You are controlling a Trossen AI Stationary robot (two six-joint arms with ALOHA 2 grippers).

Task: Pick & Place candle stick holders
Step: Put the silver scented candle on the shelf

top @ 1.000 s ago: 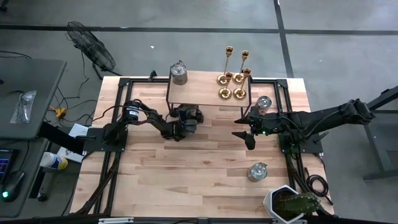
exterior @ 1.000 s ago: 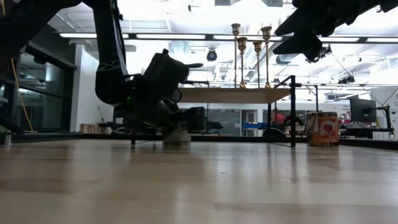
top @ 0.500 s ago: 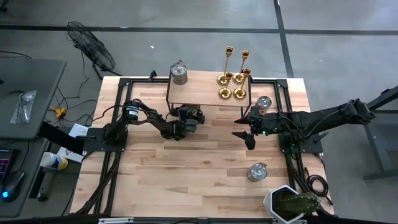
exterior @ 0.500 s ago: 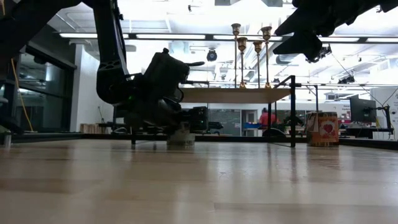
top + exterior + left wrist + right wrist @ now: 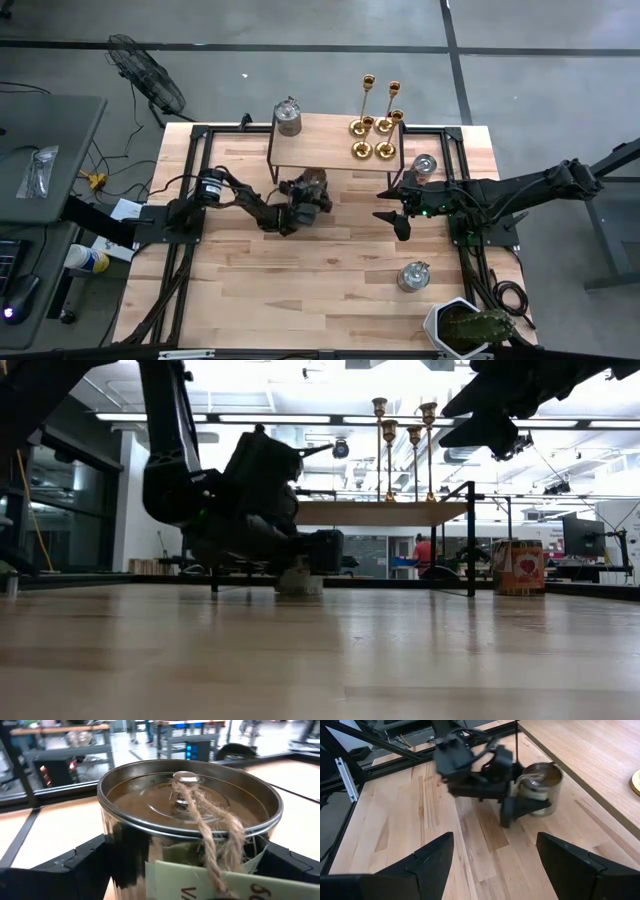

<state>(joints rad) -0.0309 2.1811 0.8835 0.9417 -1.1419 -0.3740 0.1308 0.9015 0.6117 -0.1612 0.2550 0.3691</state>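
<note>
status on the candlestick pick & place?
Done: four gold candle stick holders stand on the raised shelf. In hand: none of them; the left gripper has its fingers around a silver tin on the table by the shelf. The right gripper hovers open, empty. Left: cannot tell.

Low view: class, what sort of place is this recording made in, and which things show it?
Probably a robotics lab or workshop. Ceiling strip lights run over an open room with desks and monitors behind. The high view shows a wooden table on a bare concrete floor, with a floor fan beside it.
</note>
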